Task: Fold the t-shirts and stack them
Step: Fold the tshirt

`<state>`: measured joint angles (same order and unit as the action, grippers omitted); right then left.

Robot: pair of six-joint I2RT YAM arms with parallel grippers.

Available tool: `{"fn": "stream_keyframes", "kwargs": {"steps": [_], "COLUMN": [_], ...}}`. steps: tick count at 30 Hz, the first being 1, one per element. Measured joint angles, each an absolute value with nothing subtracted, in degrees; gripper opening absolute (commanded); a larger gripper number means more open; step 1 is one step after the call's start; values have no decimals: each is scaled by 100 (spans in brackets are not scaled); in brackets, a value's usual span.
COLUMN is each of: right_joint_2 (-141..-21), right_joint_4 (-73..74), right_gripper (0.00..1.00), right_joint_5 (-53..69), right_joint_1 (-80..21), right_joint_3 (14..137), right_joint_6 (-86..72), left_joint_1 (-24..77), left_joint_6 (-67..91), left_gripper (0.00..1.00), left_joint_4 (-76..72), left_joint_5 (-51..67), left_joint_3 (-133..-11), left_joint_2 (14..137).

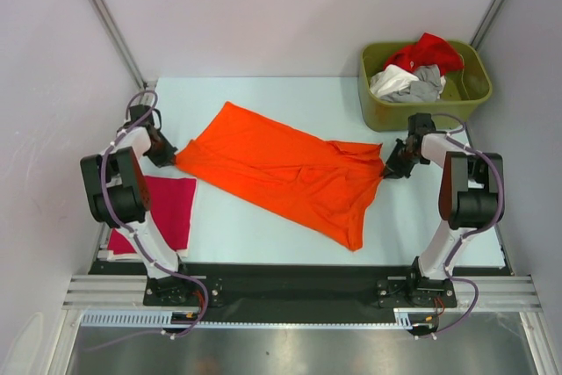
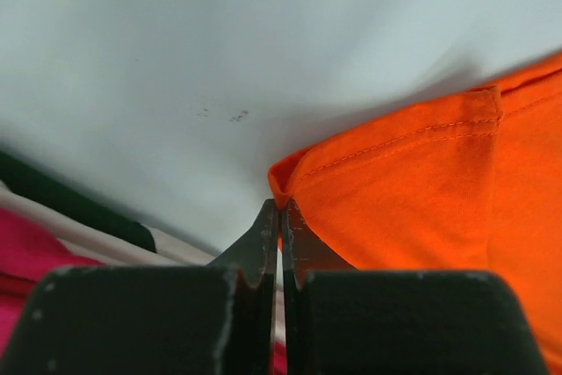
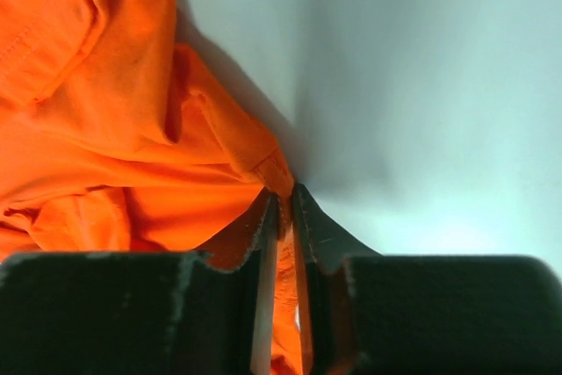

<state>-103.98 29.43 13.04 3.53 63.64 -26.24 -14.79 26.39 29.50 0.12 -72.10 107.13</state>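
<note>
My left gripper (image 1: 169, 157) is pinched shut on one hemmed corner of the orange t-shirt (image 1: 281, 173). My right gripper (image 1: 389, 169) is clamped on the shirt's right-hand edge. The shirt lies slanted across the middle of the table (image 1: 255, 98). I think it is soft, light and floppy, so the stitched edges are the best places to hold. I see no words or labels.
</note>
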Motion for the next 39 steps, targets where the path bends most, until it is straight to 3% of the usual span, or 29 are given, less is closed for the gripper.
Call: {"fn": "stream_keyframes", "kwargs": {"steps": [2, 3, 6, 10, 21, 31, 39], "right_joint_2": [-10405, -10405, -10405, -10385, -9690, -9271, -8582], "right_joint_4": [3057, 3120, 3312, 3581, 4086, 4211, 4171], "right_gripper": [24, 33, 46, 55, 63, 63, 63], "right_joint_5": [1282, 1267, 1166, 982, 764, 838, 939], "right_joint_1": [329, 329, 333, 333, 115, 12, 62], "right_joint_3": [6431, 6471, 6611, 6853, 7214, 7116, 6204], "right_joint_6": [-2543, -2504, -2375, -2239, -2178, -2182, -2224], "left_joint_1": [-1538, -1559, -1579, -1566, -410, 558, 753], "left_joint_6": [2585, 2543, 2475, 2377, 2711, 3592, 4130], "left_gripper": [12, 19, 43, 61, 62, 61, 61], "left_joint_4": [2991, 3009, 3052, 3107, 2248, 1865, 2335], "left_joint_5": [-1, -10, -67, -148, -607, -1068, -1653], "left_joint_3": [-7210, -7210, -7210, -7210, -8053, -10691, -12138], "left_joint_2": [10713, 10713, 10704, 10501, 10160, 12875, 13902]}}
